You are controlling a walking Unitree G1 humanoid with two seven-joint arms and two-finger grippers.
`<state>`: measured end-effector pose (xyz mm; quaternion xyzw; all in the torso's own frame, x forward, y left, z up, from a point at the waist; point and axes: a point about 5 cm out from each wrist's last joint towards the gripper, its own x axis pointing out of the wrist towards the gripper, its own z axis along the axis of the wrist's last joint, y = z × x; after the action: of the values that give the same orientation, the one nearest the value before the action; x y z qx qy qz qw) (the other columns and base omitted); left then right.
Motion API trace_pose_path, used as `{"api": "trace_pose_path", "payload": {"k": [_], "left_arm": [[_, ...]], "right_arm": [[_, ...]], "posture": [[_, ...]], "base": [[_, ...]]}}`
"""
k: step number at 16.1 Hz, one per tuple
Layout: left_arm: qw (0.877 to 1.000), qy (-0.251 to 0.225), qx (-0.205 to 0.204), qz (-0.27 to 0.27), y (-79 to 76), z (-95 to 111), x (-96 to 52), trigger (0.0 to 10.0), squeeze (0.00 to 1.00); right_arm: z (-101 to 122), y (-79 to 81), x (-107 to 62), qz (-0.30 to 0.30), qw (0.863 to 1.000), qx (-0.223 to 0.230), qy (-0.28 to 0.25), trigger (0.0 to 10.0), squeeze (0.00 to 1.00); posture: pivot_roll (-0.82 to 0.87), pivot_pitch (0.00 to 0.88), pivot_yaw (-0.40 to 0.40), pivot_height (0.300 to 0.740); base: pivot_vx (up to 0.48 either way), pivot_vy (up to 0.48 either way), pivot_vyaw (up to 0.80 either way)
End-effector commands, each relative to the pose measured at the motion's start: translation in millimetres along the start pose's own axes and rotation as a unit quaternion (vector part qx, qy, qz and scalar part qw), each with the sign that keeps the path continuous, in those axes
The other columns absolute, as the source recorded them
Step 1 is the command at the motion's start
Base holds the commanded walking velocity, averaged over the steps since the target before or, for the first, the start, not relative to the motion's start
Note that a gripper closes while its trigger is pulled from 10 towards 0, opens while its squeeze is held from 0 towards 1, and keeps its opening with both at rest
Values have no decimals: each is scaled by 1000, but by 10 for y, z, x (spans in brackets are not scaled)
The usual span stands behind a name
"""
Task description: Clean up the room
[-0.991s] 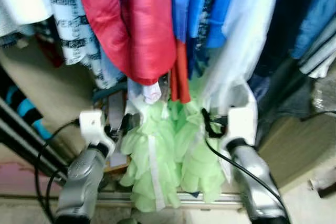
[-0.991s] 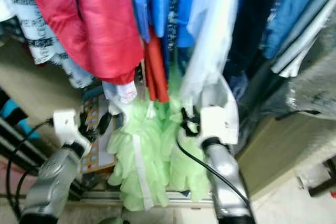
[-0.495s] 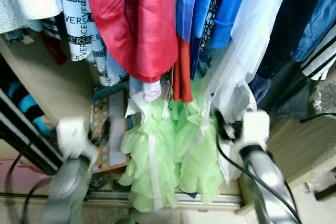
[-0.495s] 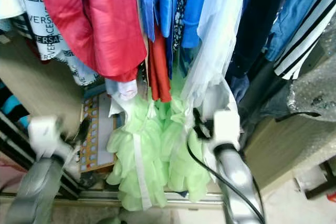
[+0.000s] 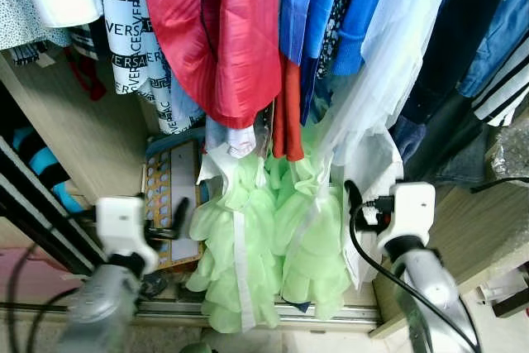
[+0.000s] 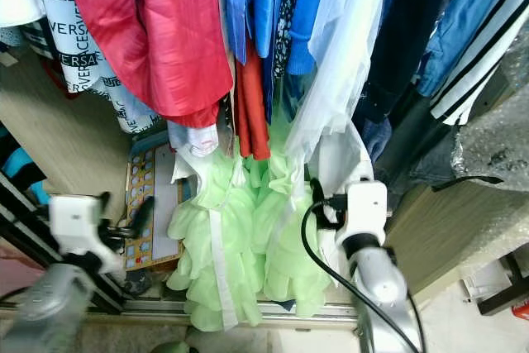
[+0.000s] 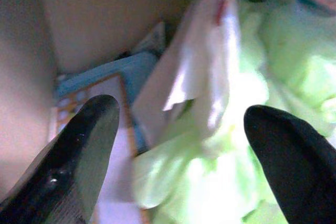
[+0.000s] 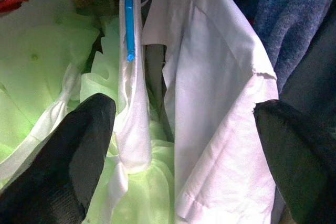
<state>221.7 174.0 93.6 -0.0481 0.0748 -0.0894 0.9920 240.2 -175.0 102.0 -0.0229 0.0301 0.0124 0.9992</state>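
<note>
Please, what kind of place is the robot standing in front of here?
Most likely an open wardrobe in a home: a red garment and a light green ruffled dress hang tightly together, with a wooden side panel and a sliding-door track below.

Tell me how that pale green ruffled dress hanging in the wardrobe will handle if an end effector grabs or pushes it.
The green ruffled dress will probably be floppy: its thin tiers hang in loose folds. It likely weighs little, since the fabric looks sheer. Pushed, it would probably swing and bunch against the white garment beside it rather than hold shape. Both the left end effector and the right end effector are open near it.
</note>
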Motion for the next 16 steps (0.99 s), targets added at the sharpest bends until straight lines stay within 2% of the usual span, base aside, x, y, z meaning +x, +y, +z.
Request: {"api": "trace_pose_path", "payload": {"k": [1, 3, 5, 7, 9, 10, 11, 12, 13, 14, 15, 16], "left_arm": [[1000, -16, 9, -5, -46, 72, 52, 10000, 0], [1000, 7, 2, -4, -85, 49, 91, 10000, 0], [1000, 1, 17, 12, -64, 25, 149, 10000, 0], [1000, -3, 15, 14, -90, 51, 191, 10000, 0], [998, -36, 21, -54, -213, 159, 163, 10000, 0], [997, -39, 15, -67, -235, 166, 133, 10000, 0], [998, -31, -9, -57, -223, 139, 120, 10000, 0], [999, -28, -14, -34, -183, 117, 109, 10000, 0], [999, -31, 15, 3, -121, 109, 88, 10000, 0], [997, -23, 27, 66, -37, 91, 68, 10000, 0], [995, 7, 23, 96, -12, 59, 57, 10000, 0], [994, 19, 43, 102, -13, 60, 46, 10000, 0]], "right_arm": [[6, 16, 6, -5, 1000, 3, -3, 10000, 0], [18, 89, -4, 4, 1000, -1, -9, 10000, 0], [75, 108, 17, 17, 999, -18, -23, 10000, 0], [83, 136, 55, 24, 999, -19, -25, 10000, 0], [96, 176, 123, 30, 999, -6, -25, 10000, 0], [110, 193, 140, 33, 999, -4, -27, 10000, 0], [119, 201, 149, 34, 999, -2, -28, 10000, 0], [128, 207, 160, 35, 999, 4, -27, 10000, 0], [145, 203, 172, 33, 999, 11, -28, 10000, 0], [156, 201, 181, 34, 999, 16, -28, 10000, 0], [154, 201, 182, 35, 999, 19, -28, 10000, 0], [142, 222, 159, 45, 998, 28, -24, 10000, 0]], "posture": [[90, 0, -3, 740], [73, 0, 13, 740], [66, 0, 24, 740], [73, 0, 21, 740], [84, 0, 15, 740], [85, 0, 15, 740], [89, 0, 15, 740], [90, 0, 15, 740], [91, 0, 13, 740], [94, 0, 11, 740], [95, 0, 11, 740], [95, 0, 11, 740]], "base": [[0, 0, 0], [0, 0, 0], [0, 0, 800], [0, 0, 800], [0, 0, 800], [0, 0, 800], [0, 0, 800], [0, 0, 800], [0, 0, 800], [0, 0, 800], [0, 0, 800], [0, 0, 800]]}}
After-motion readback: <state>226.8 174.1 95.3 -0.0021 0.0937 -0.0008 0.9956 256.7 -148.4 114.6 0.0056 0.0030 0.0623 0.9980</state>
